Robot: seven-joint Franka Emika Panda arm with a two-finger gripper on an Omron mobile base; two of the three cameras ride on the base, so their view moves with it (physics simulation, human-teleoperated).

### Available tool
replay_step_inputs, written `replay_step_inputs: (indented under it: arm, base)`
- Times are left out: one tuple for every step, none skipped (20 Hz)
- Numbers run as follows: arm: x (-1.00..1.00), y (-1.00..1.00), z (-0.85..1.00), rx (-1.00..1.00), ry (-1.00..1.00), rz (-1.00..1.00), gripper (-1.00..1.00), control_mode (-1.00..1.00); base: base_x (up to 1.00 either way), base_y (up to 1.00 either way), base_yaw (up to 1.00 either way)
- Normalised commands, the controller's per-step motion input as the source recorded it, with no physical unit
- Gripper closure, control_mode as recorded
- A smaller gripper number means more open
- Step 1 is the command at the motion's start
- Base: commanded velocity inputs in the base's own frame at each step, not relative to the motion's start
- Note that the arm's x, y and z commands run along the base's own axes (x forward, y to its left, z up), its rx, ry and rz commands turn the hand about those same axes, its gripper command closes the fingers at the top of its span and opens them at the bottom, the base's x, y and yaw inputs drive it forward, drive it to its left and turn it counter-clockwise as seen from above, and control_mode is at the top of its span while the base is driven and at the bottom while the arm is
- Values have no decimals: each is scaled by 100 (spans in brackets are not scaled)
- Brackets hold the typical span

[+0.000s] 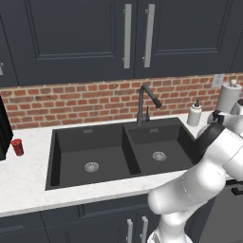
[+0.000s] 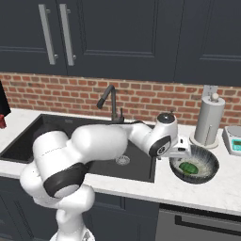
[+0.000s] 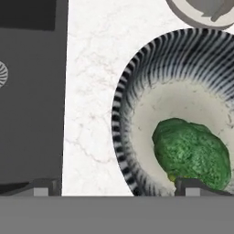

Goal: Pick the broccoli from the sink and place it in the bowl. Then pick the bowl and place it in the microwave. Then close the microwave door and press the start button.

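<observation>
The bright-green broccoli [image 3: 189, 153] lies inside the bowl [image 3: 137, 82], which is striped dark and white with a whitish inside. The bowl [image 2: 210, 160] stands on the white counter just right of the black sink [image 2: 28, 136], and the broccoli [image 2: 189, 168] shows in its middle. My gripper [image 2: 183, 156] hovers over the bowl's left rim, open and holding nothing. In the hand view my gripper [image 3: 119, 187] straddles that rim, one fingertip over the sink side and the other over the broccoli. A black shape [image 1: 4, 128] at the far left edge may be the microwave; I cannot tell.
Behind the bowl stands a paper towel roll [image 2: 209, 120], with a small scale [image 2: 234, 140] to its right. The dark faucet [image 1: 144, 102] rises behind the sink [image 1: 109, 152], a soap bottle [image 1: 194, 114] beside it. A red cup [image 1: 17, 147] sits on the left counter.
</observation>
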Motion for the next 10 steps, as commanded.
replay_step_inputs:
  arm:
    - [39,0,-28,0,0,3,-100,-100]
    - [44,0,-20,0,0,1,-100,-100]
    - [41,0,-20,0,0,0,-100,-100]
    - [36,0,-19,0,0,1,-100,-100]
    - [41,0,-21,0,0,1,-100,-100]
    - [51,0,-24,0,0,1,-100,-100]
    - [48,0,-24,0,0,2,-100,-100]
    - [27,0,-21,0,0,2,-100,-100]
    - [29,-1,-24,0,0,3,-100,-100]
    - [31,-1,-27,0,0,2,-100,-100]
  base:
    - [0,0,0]
    - [0,0,0]
    - [0,0,0]
    - [0,0,0]
    - [0,0,0]
    - [0,0,0]
    - [0,0,0]
    - [0,0,0]
    - [0,0,0]
    - [0,0,0]
